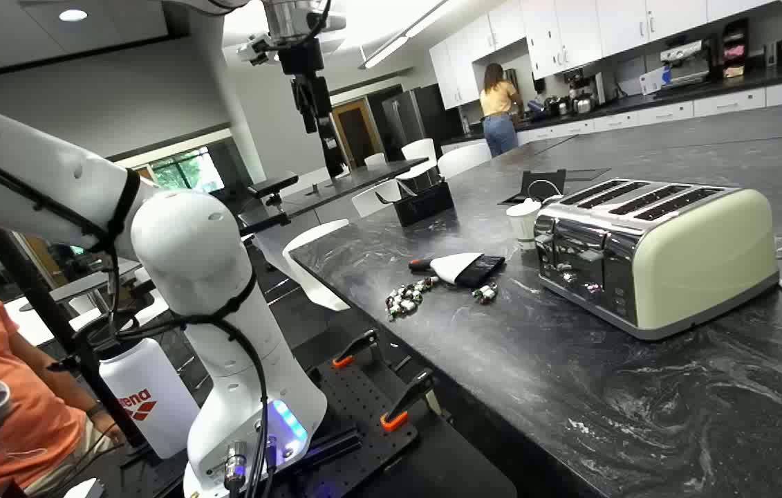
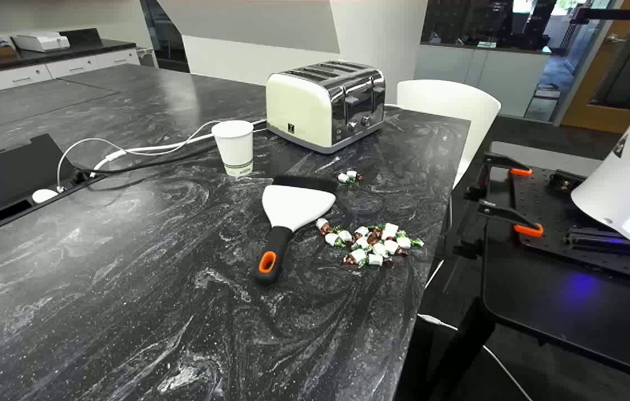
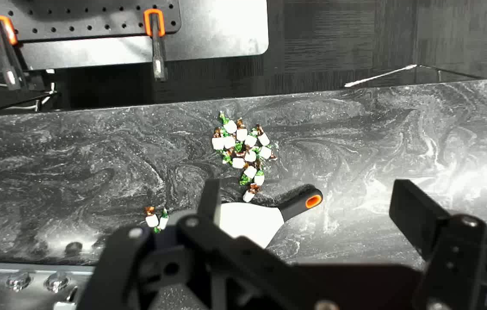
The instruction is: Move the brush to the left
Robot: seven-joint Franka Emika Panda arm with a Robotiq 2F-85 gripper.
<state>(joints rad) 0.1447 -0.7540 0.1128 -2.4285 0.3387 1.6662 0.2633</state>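
probably pre-grasp, with gripper (image 3: pixel 308 199) spread wide and empty; next, lower to the brush (image 2: pixel 293 210), pinch its handle (image 2: pixel 279 245).

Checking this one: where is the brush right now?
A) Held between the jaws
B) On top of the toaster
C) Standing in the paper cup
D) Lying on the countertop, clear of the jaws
D: in an exterior view the brush lies on the dark countertop with nothing gripping it, and the wrist view shows the jaws standing wide apart.
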